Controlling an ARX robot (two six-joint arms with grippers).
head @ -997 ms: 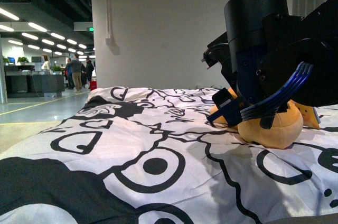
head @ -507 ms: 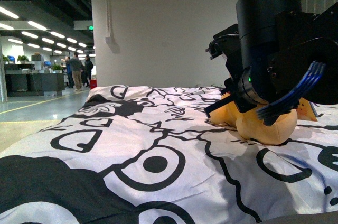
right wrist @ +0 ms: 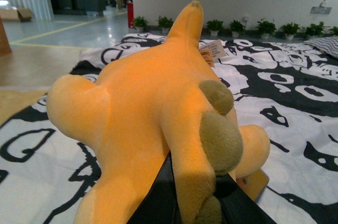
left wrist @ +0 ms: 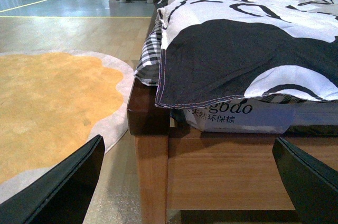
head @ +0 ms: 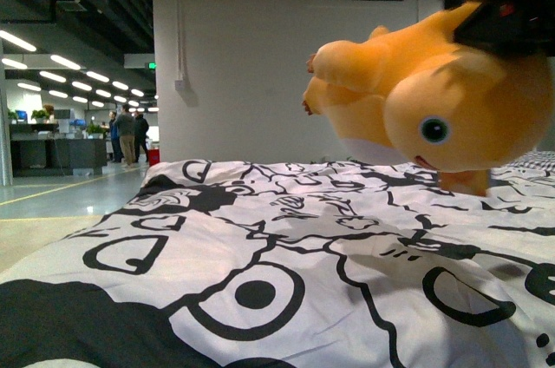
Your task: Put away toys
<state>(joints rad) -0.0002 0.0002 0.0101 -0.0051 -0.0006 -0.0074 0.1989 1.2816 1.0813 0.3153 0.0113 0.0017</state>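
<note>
Plush (head: 425,99), orange-yellow, round-headed, with a glossy black eye, stubby limbs and a paler belly, hangs in the air above the black-and-white quilt (head: 260,246), its face turned toward my body camera. From my right wrist I see brown spots and a paper tag on it. My right gripper (right wrist: 185,203) is clenched on it. My left gripper (left wrist: 187,145) is spread wide and holds nothing, low beside the wooden bed frame (left wrist: 211,166).

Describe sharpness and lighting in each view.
Front view: the plush toy looms close and slightly soft, casting a faint shadow on the bedspread. Left wrist view: sharp, with bright sheen on the floor. Right wrist view: the plush toy fills the frame, evenly lit.
</note>
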